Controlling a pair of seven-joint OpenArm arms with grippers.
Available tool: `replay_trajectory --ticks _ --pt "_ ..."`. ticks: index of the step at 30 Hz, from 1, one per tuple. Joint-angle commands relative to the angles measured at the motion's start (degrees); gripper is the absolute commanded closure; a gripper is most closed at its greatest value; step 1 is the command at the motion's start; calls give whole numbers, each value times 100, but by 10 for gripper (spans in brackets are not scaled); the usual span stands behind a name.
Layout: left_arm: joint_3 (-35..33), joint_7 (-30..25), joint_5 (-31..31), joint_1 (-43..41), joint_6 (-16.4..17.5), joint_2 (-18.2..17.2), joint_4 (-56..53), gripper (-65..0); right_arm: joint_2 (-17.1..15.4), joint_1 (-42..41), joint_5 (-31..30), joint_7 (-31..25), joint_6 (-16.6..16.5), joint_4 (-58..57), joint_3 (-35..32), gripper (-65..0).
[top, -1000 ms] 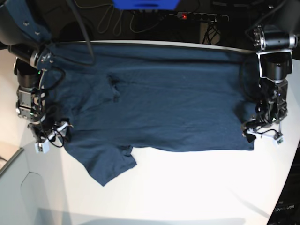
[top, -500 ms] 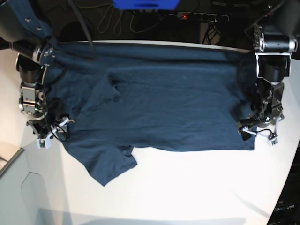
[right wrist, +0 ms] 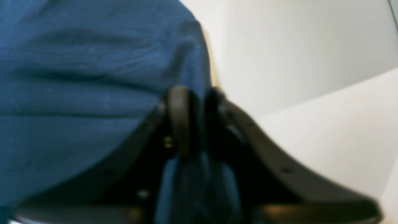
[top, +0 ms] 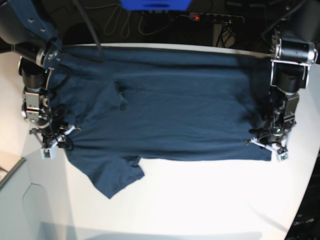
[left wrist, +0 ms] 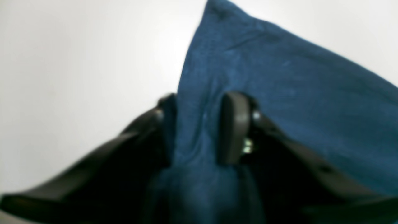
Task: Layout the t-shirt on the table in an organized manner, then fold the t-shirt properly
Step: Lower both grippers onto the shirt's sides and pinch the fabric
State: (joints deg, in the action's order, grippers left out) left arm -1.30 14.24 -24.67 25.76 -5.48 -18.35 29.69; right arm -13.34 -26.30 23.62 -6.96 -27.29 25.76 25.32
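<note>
Left gripper (left wrist: 199,124) and right gripper (right wrist: 196,118) each pinch blurred t-shirt (top: 175,110) folds, fingertips partly hidden.

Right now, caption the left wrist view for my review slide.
Left hand pinching a fold of the navy t-shirt above the white table.

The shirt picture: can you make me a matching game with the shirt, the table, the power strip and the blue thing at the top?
Things:
1. shirt
2. table
3. power strip
4. blue thing

Descriptions:
A. white, mostly bare at the front
B. bright blue, at the top edge
C. dark navy, spread flat
D. black, with a red light

Pairs: 1-C, 2-A, 3-D, 4-B
</note>
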Motion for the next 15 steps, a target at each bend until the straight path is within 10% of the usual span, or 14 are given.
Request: replay_trajectory --ticks 1,5,15 --pt "-15 339 62 4 -72 -60 -20 -151 -77 -64 87 173 -18 22 -5 -30" --pt "3 339 18 4 -72 -60 -11 0 -77 -64 87 164 -18 48 -5 0" --pt "820 1402 18 -804 -72 -68 2248 0 134 1017 60 129 -748 2141 321 0"
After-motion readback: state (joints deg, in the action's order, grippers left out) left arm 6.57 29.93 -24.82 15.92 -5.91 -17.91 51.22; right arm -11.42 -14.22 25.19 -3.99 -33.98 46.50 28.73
